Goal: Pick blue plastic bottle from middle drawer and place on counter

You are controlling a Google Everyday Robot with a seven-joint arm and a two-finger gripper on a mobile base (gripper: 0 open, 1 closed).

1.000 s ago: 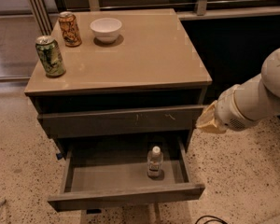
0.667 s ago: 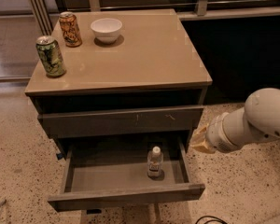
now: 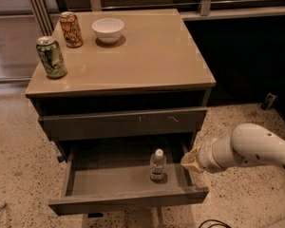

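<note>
The blue plastic bottle (image 3: pixel 157 165) stands upright in the open middle drawer (image 3: pixel 128 198), right of its middle; it is clear with a white cap. My gripper (image 3: pixel 190 161) sits at the end of the white arm, just right of the bottle, at the drawer's right side wall. It is a short way from the bottle and not touching it. The glossy tan counter (image 3: pixel 152 56) tops the cabinet above.
A green can (image 3: pixel 51 56), an orange can (image 3: pixel 71 29) and a white bowl (image 3: pixel 108 30) stand on the counter's back left. The drawer above, with pale scratch marks (image 3: pixel 123 122), is shut. Speckled floor surrounds the cabinet.
My arm has come down and moved left, from beside the upper drawer front to the right side of the open drawer, closer to the bottle.
</note>
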